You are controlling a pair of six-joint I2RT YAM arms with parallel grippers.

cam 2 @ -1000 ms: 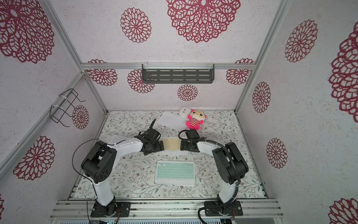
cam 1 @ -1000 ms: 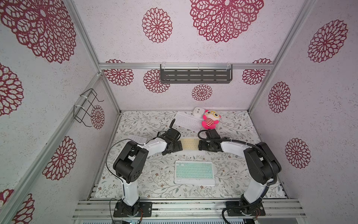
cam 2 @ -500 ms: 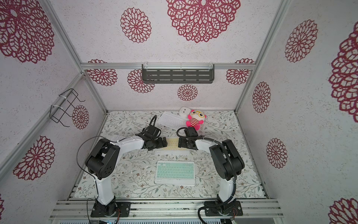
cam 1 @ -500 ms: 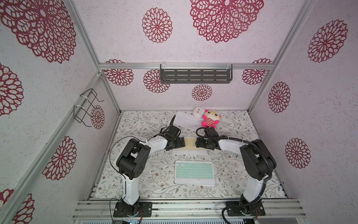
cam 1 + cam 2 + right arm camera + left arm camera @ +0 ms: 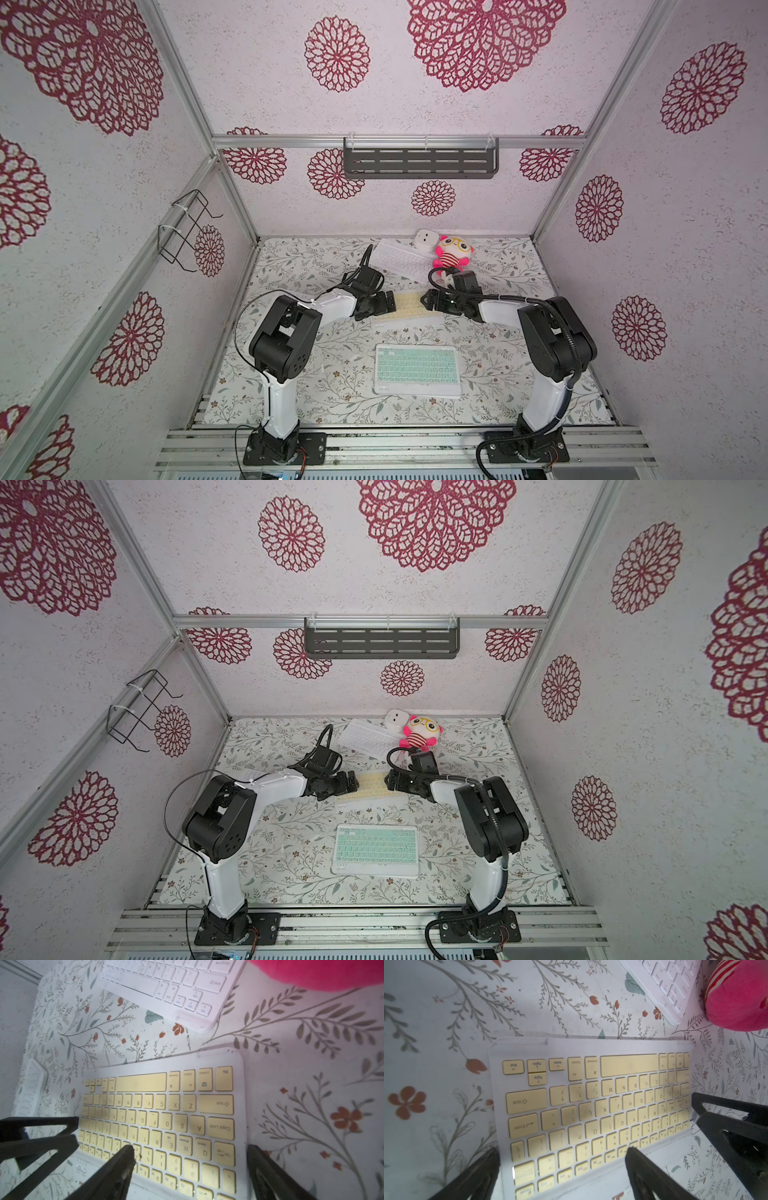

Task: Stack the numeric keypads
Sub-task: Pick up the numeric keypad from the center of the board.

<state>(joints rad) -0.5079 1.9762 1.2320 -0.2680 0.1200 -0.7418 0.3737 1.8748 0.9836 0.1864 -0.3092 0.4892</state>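
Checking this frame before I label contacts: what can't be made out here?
- Yellow keypad: both ends covered by the left gripper and right gripper in both top views; resting on the table.
- White-framed keypad by the left arm: blurred in the right wrist view, partly under that arm in top views; key lettering unclear.
- Plush toy: cut off by both wrist views' edges.

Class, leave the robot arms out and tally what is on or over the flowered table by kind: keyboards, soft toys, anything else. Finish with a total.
Keyboards: 4 in view: yellow keyboard, mint keyboard, white keyboard, half-hidden keyboard
Plush toy: 1
White cube: 1
Total: 6
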